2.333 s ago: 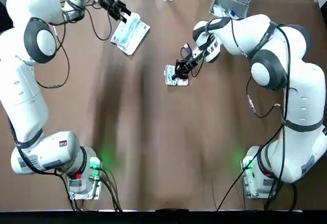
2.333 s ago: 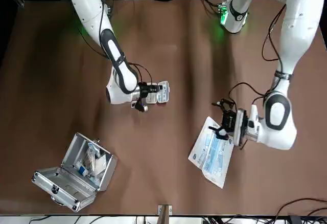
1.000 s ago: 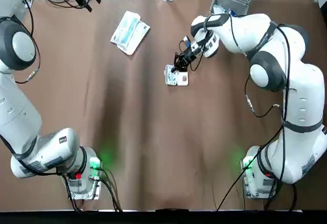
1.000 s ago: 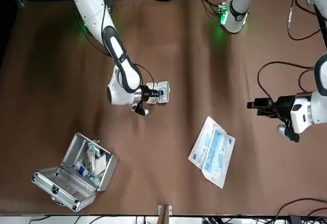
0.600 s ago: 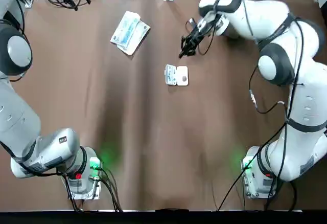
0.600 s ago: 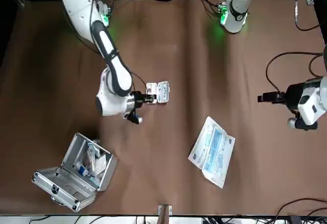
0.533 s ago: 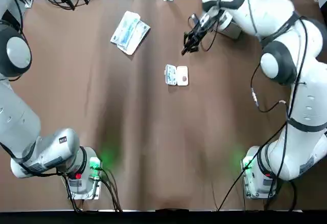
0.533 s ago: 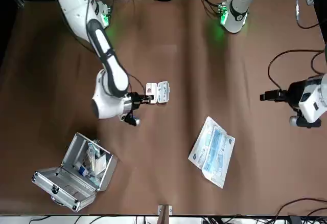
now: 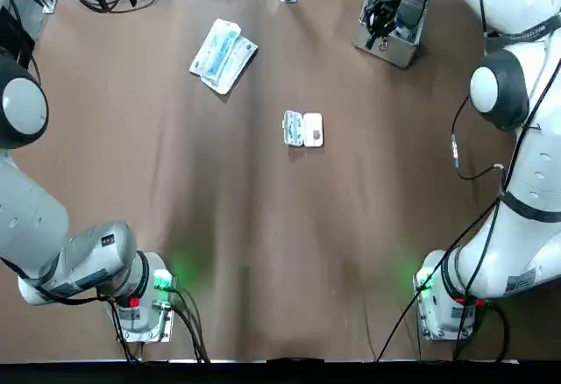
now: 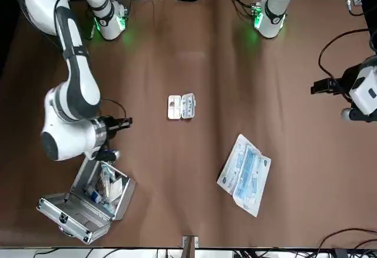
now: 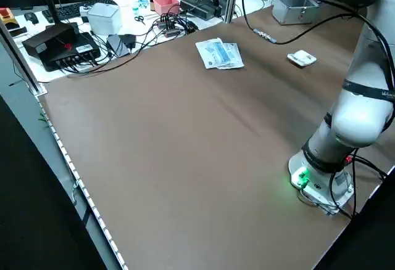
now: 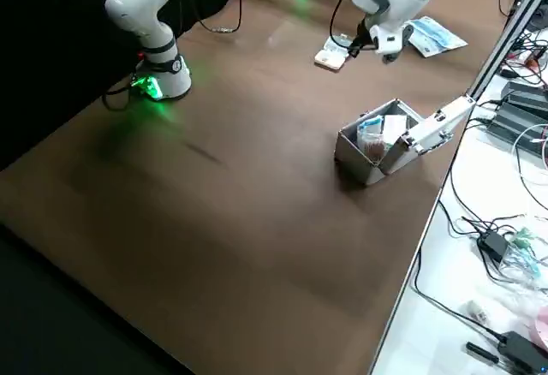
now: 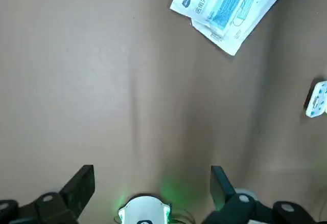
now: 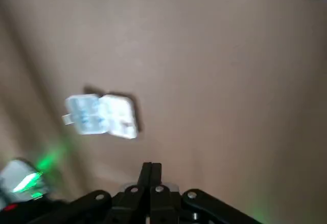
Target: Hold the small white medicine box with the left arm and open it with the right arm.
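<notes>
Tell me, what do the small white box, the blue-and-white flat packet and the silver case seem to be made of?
Small white medicine box: probably hard moulded plastic, smooth; its two hinged halves lie open, with rounded corners.
Blue-and-white flat packet: likely thin plastic film, judging by its printed, flat, limp look.
Silver case: looks like aluminium, with bright metallic walls and edges.

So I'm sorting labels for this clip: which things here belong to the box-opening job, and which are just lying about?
Job: small white medicine box, lying open mid-table; left gripper, open; right gripper, shut; both clear of it.
Lying about: mask packet; open metal case.
</notes>
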Controlling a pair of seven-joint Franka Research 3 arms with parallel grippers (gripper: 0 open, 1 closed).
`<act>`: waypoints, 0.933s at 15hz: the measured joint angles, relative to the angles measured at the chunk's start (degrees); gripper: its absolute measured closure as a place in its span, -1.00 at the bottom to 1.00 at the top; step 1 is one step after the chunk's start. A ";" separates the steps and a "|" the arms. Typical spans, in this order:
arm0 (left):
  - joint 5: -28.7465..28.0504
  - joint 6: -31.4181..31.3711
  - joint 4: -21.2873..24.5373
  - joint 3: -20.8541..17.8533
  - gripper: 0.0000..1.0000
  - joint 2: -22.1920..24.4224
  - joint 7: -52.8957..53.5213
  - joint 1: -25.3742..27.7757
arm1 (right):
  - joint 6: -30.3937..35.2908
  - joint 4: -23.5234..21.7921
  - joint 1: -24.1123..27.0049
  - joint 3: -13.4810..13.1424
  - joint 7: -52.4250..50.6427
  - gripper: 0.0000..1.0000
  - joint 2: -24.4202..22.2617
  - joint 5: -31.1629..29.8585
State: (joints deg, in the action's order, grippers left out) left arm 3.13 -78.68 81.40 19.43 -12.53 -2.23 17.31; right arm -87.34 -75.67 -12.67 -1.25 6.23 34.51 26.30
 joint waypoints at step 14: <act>-3.05 -0.37 -0.32 0.10 -1.00 3.51 -0.35 0.34 | 6.42 11.72 5.94 -0.20 0.20 -0.19 -5.32 -20.70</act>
State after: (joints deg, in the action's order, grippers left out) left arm 0.08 -79.06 81.08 19.53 -9.02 -2.58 17.65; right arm -80.91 -63.95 -6.73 -1.45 6.43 29.18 5.60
